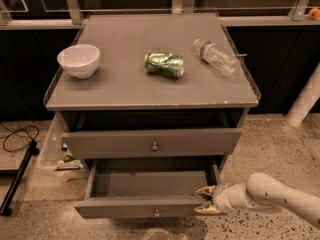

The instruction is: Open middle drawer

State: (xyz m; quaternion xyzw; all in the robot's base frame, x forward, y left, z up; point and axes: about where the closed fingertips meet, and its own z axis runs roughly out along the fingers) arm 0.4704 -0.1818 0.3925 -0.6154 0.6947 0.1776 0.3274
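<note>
The middle drawer (145, 208) is pulled out, showing a shallow grey box with nothing visible inside. Its small round knob (157, 213) sits at the centre of its front. My gripper (204, 200) is at the right end of that drawer front. Its two tan fingertips (205, 190) stand apart, one above the front's top edge and one lower, in front of it. The white arm reaches in from the lower right. The drawer above (150, 143), with its own knob (154, 146), sticks out only slightly.
On the cabinet top (125, 91) are a white bowl (78, 60), a crushed green can (164, 64) and a lying plastic bottle (216, 56). A black cable (17, 136) and a stand lie on the floor at the left. A white post (305, 101) stands at the right.
</note>
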